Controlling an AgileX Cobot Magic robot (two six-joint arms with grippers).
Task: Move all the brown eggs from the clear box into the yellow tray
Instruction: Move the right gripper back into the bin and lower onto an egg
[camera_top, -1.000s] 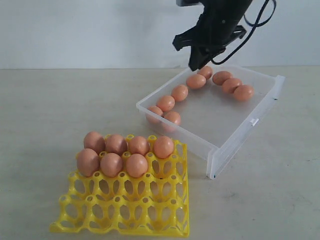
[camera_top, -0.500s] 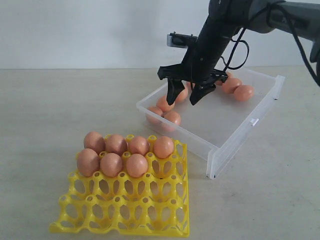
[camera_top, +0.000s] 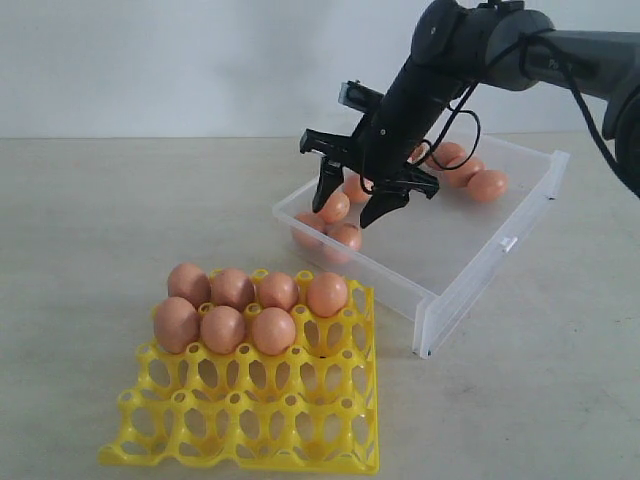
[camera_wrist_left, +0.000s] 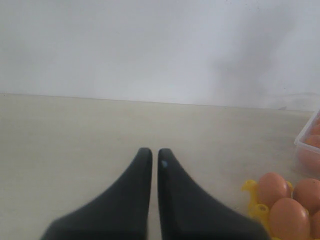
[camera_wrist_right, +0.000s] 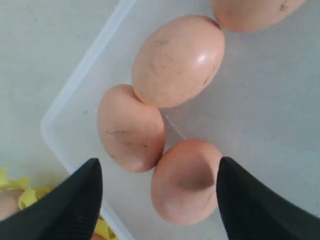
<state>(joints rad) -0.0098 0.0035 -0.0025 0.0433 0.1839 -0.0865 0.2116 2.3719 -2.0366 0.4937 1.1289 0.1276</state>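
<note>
Quick count from where I'm standing: seven brown eggs (camera_top: 273, 330) are in the yellow tray (camera_top: 250, 440). Four sit across the row nearest the box and three in the row in front of it.

The clear box (camera_top: 470, 270) is just beside the tray on the pale table (camera_top: 100, 220), behind it and off to the right. I can make out seven eggs in there. Three are bunched in the near-left corner, one is a little further along that wall, and three are lined up toward the far right. The arm (camera_top: 470, 40) covers the stretch in between, so I can't give a full number for the box.

The right gripper (camera_top: 348, 213) hangs over the corner bunch with its two fingers spread wide and nothing gripped. Up close, one egg lies right under the gap, touching its neighbour. The left gripper (camera_wrist_left: 155, 152) is over bare table near the tray, with its fingers pressed together on nothing.
</note>
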